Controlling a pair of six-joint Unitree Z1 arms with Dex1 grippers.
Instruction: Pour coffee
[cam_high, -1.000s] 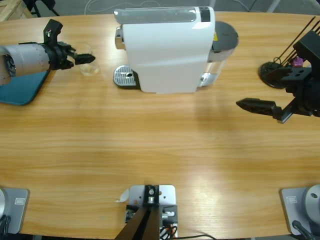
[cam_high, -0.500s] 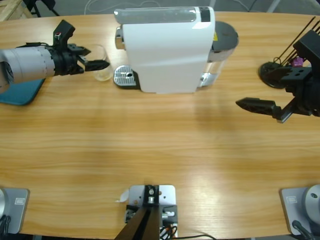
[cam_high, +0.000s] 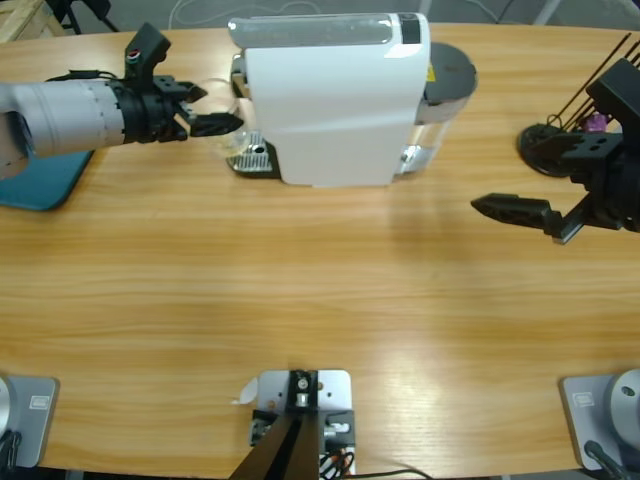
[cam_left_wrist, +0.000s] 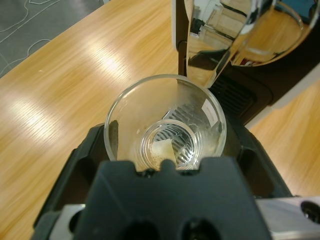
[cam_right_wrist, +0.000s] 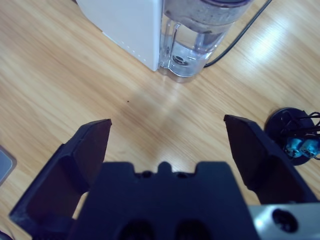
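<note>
My left gripper (cam_high: 215, 112) is shut on a clear empty glass (cam_high: 222, 105), held just left of the white coffee machine (cam_high: 330, 100). In the left wrist view the glass (cam_left_wrist: 165, 135) sits between the two black jaws, below the machine's chrome spout (cam_left_wrist: 235, 35) and over the slotted drip tray (cam_left_wrist: 240, 95). Coffee is out of view. My right gripper (cam_high: 510, 212) hangs open over the table on the right, holding nothing, and its wrist view shows bare wood between the jaws (cam_right_wrist: 167, 135).
A teal tray (cam_high: 40, 185) lies at the left edge under the left arm. A black capsule stand (cam_high: 550, 145) with small capsules stands at the right. The machine's water tank (cam_right_wrist: 192, 45) and a cable are behind it.
The left arm has carried the glass to the right, from beside the teal tray up to the machine's drip tray. The right arm has not moved.
</note>
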